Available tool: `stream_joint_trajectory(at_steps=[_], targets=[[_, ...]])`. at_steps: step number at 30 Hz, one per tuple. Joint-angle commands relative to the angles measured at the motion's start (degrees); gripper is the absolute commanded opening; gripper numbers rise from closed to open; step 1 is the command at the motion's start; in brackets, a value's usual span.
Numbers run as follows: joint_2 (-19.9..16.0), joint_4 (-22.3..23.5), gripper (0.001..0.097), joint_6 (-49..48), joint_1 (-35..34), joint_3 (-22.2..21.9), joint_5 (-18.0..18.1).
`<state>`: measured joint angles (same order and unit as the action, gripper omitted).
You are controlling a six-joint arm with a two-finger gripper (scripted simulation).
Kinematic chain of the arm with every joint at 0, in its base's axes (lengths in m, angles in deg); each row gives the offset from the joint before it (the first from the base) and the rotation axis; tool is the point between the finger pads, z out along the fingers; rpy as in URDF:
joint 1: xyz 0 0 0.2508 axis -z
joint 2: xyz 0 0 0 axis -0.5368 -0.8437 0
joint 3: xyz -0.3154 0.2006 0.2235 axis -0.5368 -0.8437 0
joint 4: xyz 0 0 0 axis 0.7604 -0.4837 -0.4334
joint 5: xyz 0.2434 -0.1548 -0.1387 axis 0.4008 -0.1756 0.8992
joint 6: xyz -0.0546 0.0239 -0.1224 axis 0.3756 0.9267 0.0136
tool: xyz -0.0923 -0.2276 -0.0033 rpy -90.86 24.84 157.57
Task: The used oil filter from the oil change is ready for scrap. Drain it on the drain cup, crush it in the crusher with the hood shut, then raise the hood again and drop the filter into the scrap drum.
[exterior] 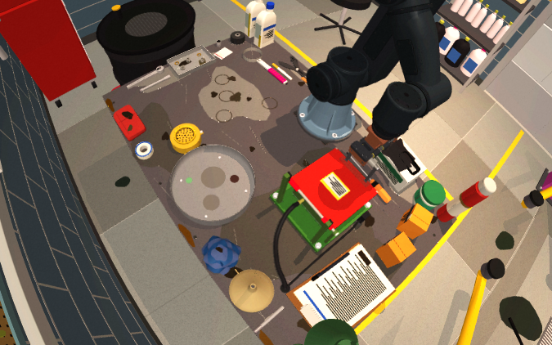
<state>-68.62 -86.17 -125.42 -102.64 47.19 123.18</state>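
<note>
The oil filter is out of sight; the crusher [327,197], a green frame near the table's right side, has its red hood [333,184] down flat over it. My gripper [365,165] is at the hood's far right edge, closed on the hood's handle. The yellow drain cup [186,137] stands left of centre with nothing on its grate. The wide grey scrap drum [212,184] sits just below the cup, with nothing in it.
The table's right edge runs close beside the gripper, with a green jar [430,194] and two orange boxes [406,234] along it. The arm's grey base [327,118] stands behind the crusher. A clipboard [342,287] lies in front, a blue rag [221,254] to its left.
</note>
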Motion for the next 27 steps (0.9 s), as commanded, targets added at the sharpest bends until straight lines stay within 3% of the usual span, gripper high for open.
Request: stream_joint_trajectory(at_steps=[1, 13, 27], targets=[[0.05, -0.01, 0.0015, 0.00, -0.01, 0.04, 0.02], [0.04, -0.01, 0.0025, 0.00, -0.01, 0.04, 0.02], [0.04, -0.01, 0.0305, 0.00, -0.01, 0.04, 0.02]])
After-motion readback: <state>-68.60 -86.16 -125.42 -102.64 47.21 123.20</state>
